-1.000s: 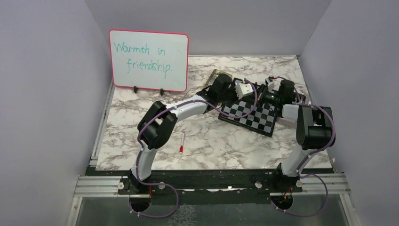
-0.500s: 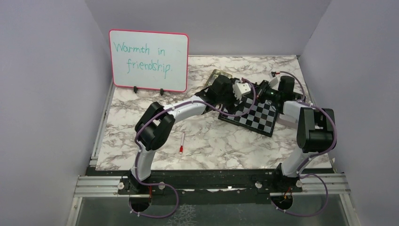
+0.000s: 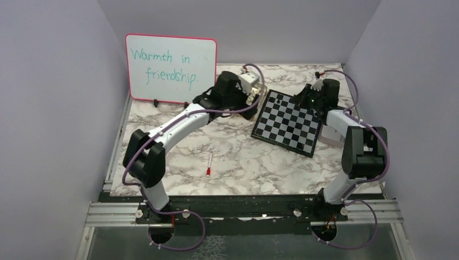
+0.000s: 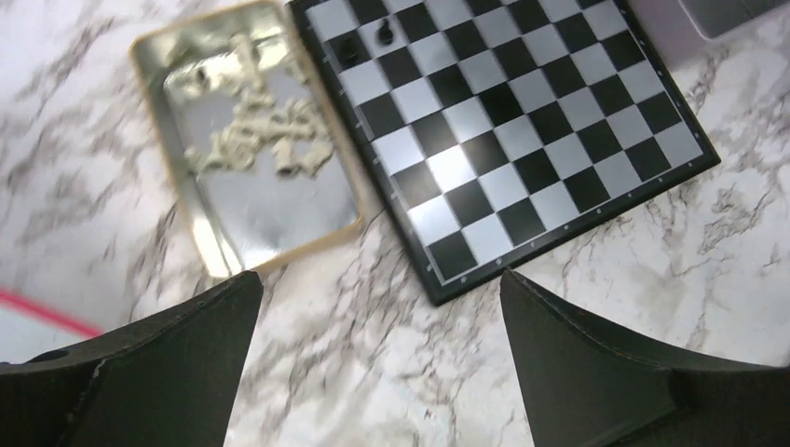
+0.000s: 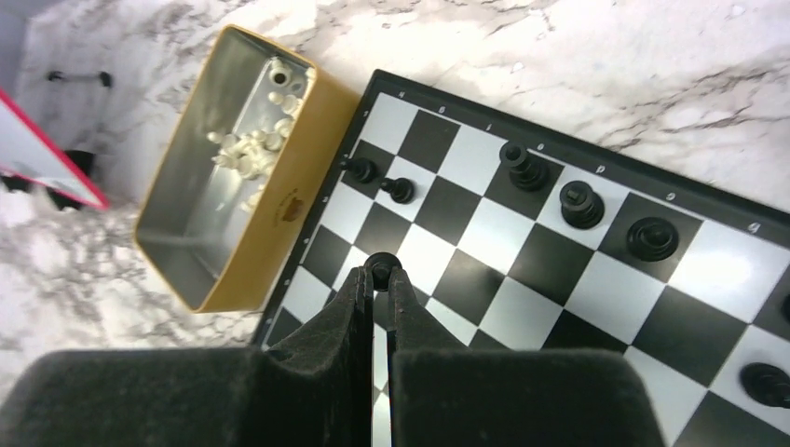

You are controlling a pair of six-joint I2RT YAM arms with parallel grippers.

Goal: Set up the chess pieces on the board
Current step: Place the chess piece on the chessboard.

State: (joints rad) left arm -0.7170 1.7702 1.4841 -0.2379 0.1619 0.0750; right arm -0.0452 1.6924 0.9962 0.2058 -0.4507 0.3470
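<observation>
The board point(image 3: 287, 127) lies right of centre, black and silvery checks. In the right wrist view my right gripper point(image 5: 377, 279) is shut on a small black chess piece point(image 5: 380, 265), held just over the squares near the board's point(image 5: 559, 298) left edge. Several other black pieces stand on it, two small ones point(image 5: 361, 169) by the left rim and taller ones point(image 5: 581, 203) along the far row. My left gripper point(image 4: 382, 363) is open and empty over bare marble, near the board's corner point(image 4: 447, 279). Cream pieces point(image 4: 265, 140) lie heaped in a gold tin point(image 4: 214, 256).
The gold tin point(image 5: 279, 219) sits tight against the board's left side. A pink-framed whiteboard point(image 3: 170, 69) stands at the back left. A red-capped marker point(image 3: 209, 164) lies on the marble in front. A pale flat object point(image 3: 328, 135) rests by the board's right edge.
My left arm has drawn back from the board toward the tin and its jaws have opened. The right gripper has shifted toward the board's far side, still shut.
</observation>
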